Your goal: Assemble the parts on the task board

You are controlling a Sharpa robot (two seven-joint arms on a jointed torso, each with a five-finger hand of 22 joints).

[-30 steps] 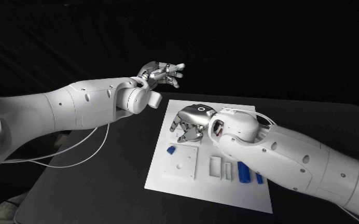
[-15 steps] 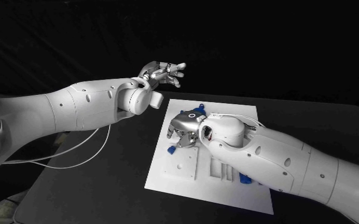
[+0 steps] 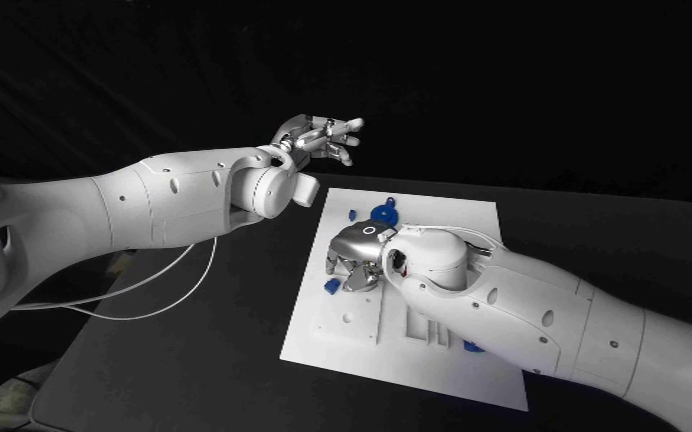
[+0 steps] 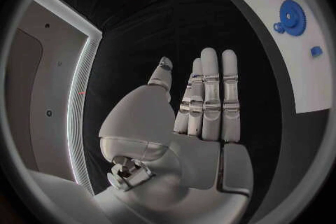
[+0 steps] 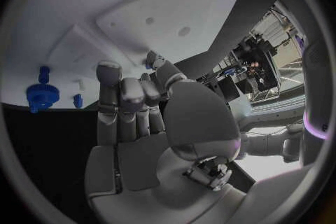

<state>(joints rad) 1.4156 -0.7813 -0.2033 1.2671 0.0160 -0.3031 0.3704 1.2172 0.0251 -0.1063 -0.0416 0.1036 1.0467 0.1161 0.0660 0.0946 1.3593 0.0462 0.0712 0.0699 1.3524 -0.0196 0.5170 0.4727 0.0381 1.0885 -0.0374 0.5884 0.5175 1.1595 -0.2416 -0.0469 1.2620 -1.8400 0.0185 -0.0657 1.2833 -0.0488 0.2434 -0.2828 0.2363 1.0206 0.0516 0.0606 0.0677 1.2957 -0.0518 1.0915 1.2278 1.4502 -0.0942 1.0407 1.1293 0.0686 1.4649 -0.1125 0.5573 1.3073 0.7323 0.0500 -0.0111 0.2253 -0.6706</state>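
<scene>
**Inspector A:** What is the main risk at this moment?

**Inspector B:** The right hand (image 3: 356, 257) hangs low over the near left part of the white board (image 3: 462, 207), fingers curled downward. A small blue piece (image 3: 330, 289) lies just beside the fingertips, next to the raised white plate (image 3: 351, 319). If the hand descends off-centre, the fingers are likely to nudge the piece sideways rather than close round it, and it could slide off the board's left edge onto the black table (image 3: 202, 352).

**Inspector A:** Is the hand gripping anything?

**Inspector B:** That cannot be told. In the right wrist view the fingers (image 5: 119, 95) are bent inward over the board, and a speck of blue shows near one fingertip, but whether it is pinched or merely behind the finger is unclear.

**Inspector A:** Any other hazard?

**Inspector B:** The right forearm covers part of the slotted area and the pieces lying there, so the head camera is blind to that part. A sweep of the arm could disturb them unseen.

**Inspector A:** And the other pieces?

**Inspector B:** A blue gear (image 3: 384, 214) sits at the far end of the board, just beyond the right hand. The left wrist view shows it too.

**Inspector A:** The left hand?

**Inspector B:** The left hand (image 3: 320, 139) is raised beyond the board's far left corner, fingers straight and together, thumb apart, holding nothing. It touches nothing.
</scene>
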